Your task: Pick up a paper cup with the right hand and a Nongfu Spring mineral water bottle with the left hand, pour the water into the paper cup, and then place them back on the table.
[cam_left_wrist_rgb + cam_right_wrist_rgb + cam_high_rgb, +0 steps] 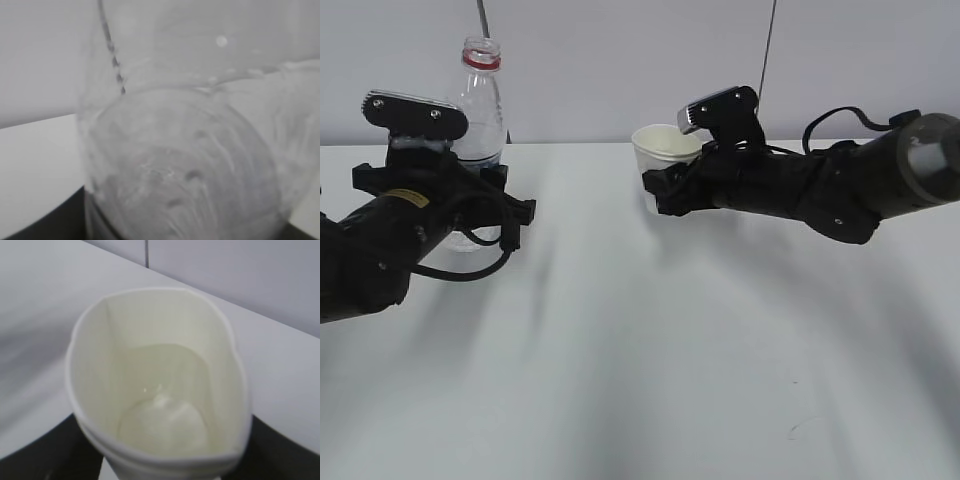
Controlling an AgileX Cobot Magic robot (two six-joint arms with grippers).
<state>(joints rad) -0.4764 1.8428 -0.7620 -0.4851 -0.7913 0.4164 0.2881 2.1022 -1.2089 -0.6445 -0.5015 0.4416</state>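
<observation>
The clear bottle [480, 110] with a red neck ring and no cap is upright at the back left. Its label is hidden behind my left gripper [470, 198], which is shut around its lower body. The bottle's clear wall [190, 165] fills the left wrist view, with a dark finger [45, 227] at the lower left. My right gripper [665, 190] is shut on the off-white paper cup [665, 150] and holds it upright. In the right wrist view the cup [155, 365] is squeezed slightly oval and holds a little clear liquid. I cannot tell whether either thing rests on the table [650, 350].
The white table runs back to a pale wall [620, 60]. Two thin dark cables hang in front of the wall, one behind the bottle and one [770, 40] above the right gripper. The left arm's black cable [470, 272] loops low over the table.
</observation>
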